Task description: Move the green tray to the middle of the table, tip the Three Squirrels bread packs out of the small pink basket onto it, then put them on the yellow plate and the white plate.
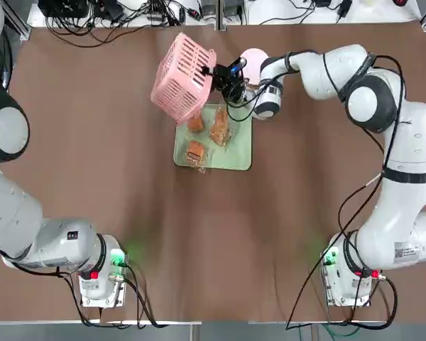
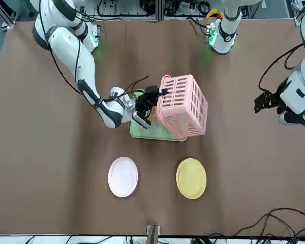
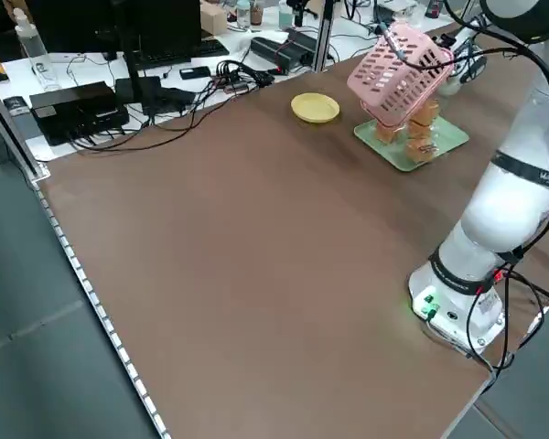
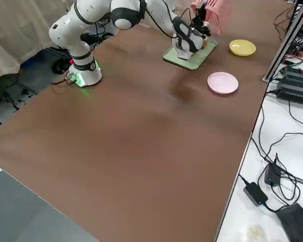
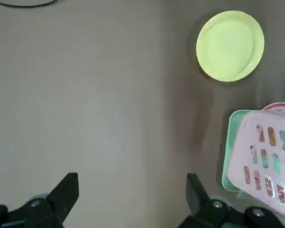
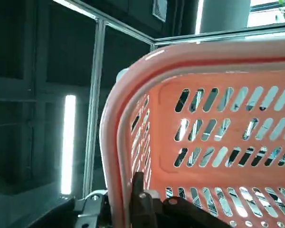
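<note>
Plastic lattice dominates the scene: the small pink basket (image 1: 182, 78), squarish with slotted sides and a thick smooth rim, hangs tipped on its side in the right hand (image 1: 214, 71), whose fingers are pinched onto the rim. Directly under that hand lies the pale mint-green rectangular tray (image 1: 237, 153) with rounded corners and a low rim, and on it rest the clear crinkly bread packs (image 1: 196, 152), each showing a golden-brown piece; three can be counted from overhead. The small round yellow plate (image 2: 191, 177) with a raised rim and the flat round white, faintly pink plate (image 2: 123, 176) sit beyond the tray on the far side from the arms' bases, well apart from each other. The wide matte brown bench (image 1: 92, 177) carries everything, with cables and black boxes on the white surface along its far edge. The left hand (image 5: 133, 194) hovers off to the side with its fingers spread wide and nothing between them. Only the front and right side views show both plates unobstructed; overhead, the basket hides the yellow one and the right arm partly covers the white one.
</note>
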### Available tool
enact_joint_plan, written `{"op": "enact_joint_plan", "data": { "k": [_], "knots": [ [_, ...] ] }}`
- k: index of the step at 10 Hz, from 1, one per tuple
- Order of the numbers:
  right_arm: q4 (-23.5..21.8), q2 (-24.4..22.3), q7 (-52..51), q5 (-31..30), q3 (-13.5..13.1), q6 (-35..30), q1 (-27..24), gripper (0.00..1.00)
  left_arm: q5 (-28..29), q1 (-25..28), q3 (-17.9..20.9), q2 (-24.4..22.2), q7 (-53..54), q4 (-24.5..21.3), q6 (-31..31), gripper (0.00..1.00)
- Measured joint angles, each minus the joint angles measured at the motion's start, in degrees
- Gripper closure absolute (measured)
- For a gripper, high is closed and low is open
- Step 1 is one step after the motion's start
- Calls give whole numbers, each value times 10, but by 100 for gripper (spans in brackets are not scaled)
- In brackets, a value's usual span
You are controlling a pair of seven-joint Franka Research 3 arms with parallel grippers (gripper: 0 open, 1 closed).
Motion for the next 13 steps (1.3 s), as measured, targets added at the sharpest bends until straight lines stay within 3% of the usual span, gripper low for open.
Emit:
{"op": "enact_joint_plan", "data": {
  "k": [4,9,11,13],
  "knots": [
    [8,-73,106,0,3,103,-6,93,-7,-9,-6,44,0,-3,1,0],
    [16,-225,312,-10,4,281,-7,93,-25,-30,-19,75,-3,-3,28,0],
    [13,-265,387,-58,-5,317,-7,93,-27,-29,-19,75,-15,-2,29,0],
    [5,-306,464,-146,-37,327,-8,93,-32,-27,-19,75,-53,-2,29,0]
  ]
}}
